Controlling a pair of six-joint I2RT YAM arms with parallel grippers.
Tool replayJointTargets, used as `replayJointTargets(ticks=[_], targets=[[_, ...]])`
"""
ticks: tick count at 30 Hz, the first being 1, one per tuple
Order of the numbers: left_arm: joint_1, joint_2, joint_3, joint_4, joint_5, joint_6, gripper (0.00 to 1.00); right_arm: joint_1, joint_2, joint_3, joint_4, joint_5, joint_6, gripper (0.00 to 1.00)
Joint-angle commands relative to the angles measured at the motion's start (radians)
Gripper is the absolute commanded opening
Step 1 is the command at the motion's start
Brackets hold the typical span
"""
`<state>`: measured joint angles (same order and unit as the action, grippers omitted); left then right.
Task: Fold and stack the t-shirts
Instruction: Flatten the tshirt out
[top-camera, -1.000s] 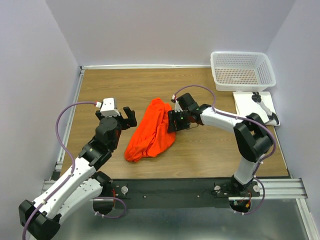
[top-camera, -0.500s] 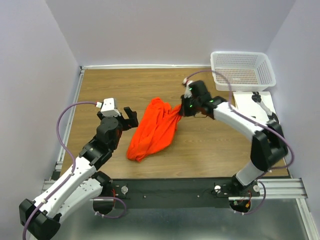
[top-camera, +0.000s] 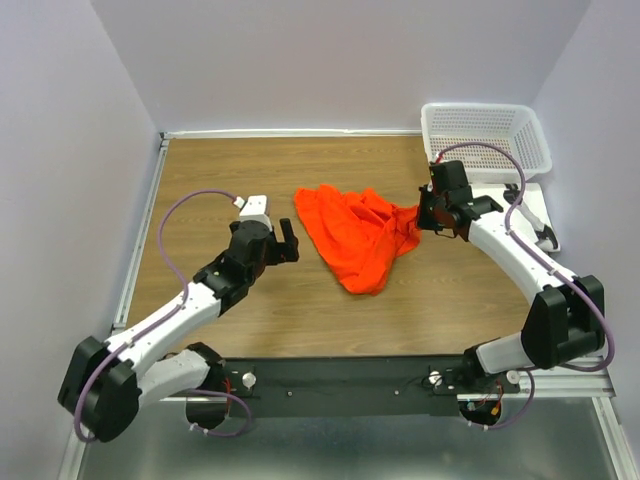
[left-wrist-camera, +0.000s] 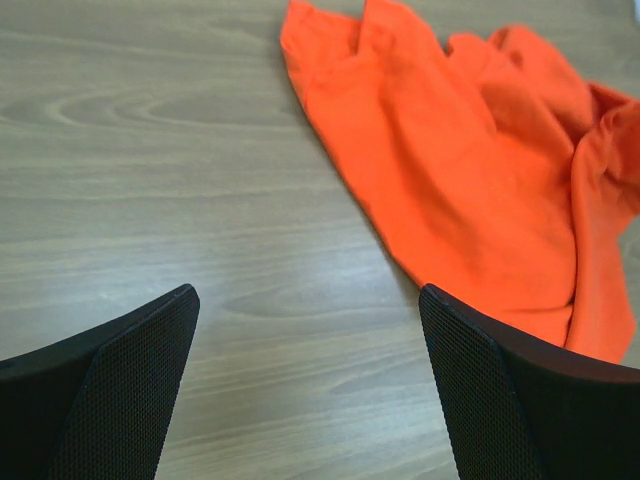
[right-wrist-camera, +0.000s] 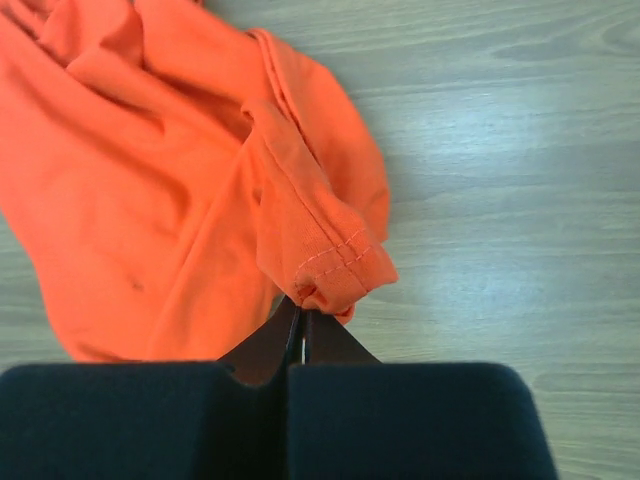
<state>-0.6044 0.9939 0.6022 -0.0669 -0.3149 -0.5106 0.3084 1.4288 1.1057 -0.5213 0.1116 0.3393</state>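
Where the right jaws press fully together, they pinch a stitched hem at the right-hand edge of the orange-red t-shirt (right-wrist-camera: 150, 190), and the cloth bunches just ahead of them. From that pinched corner the t-shirt (top-camera: 360, 235) spreads leftward in a rumpled, unfolded heap on the middle of the wooden tabletop (top-camera: 230, 170), between the two arms. The left jaws stand wide apart and hold nothing. They hang over bare wood just left of the t-shirt (left-wrist-camera: 470, 170), whose near edge lies ahead of them and to the right, not touching them. Beyond the right arm (top-camera: 510, 255), a white mesh basket (top-camera: 487, 140) sits at the far right corner, with a white flat board (top-camera: 530, 205) just in front of it.
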Motion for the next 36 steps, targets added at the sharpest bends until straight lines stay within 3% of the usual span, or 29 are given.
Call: replayJointTargets(ticks=[1,9,15,30,34,35,36], targets=[[-0.005,0.106,0.022,0.061,0.154,-0.061,0.98,0.006,0.001,0.000,-0.028,-0.091,0.014,0.01],[-0.012,0.371,0.100,0.194,0.267,-0.146,0.98,0.008,-0.013,-0.032,-0.025,-0.168,0.026,0.01],[-0.032,0.576,0.192,0.191,0.307,-0.178,0.88,0.006,-0.042,-0.053,-0.025,-0.161,0.029,0.01],[-0.064,0.747,0.232,0.203,0.290,-0.221,0.74,0.006,-0.094,-0.083,-0.023,-0.151,0.050,0.01],[-0.070,0.776,0.238,0.225,0.290,-0.233,0.60,0.006,-0.096,-0.083,-0.025,-0.162,0.056,0.01],[-0.071,0.779,0.240,0.231,0.284,-0.238,0.41,0.006,-0.100,-0.083,-0.023,-0.164,0.056,0.01],[-0.071,0.781,0.243,0.230,0.280,-0.236,0.28,0.006,-0.105,-0.083,-0.025,-0.162,0.055,0.00]])
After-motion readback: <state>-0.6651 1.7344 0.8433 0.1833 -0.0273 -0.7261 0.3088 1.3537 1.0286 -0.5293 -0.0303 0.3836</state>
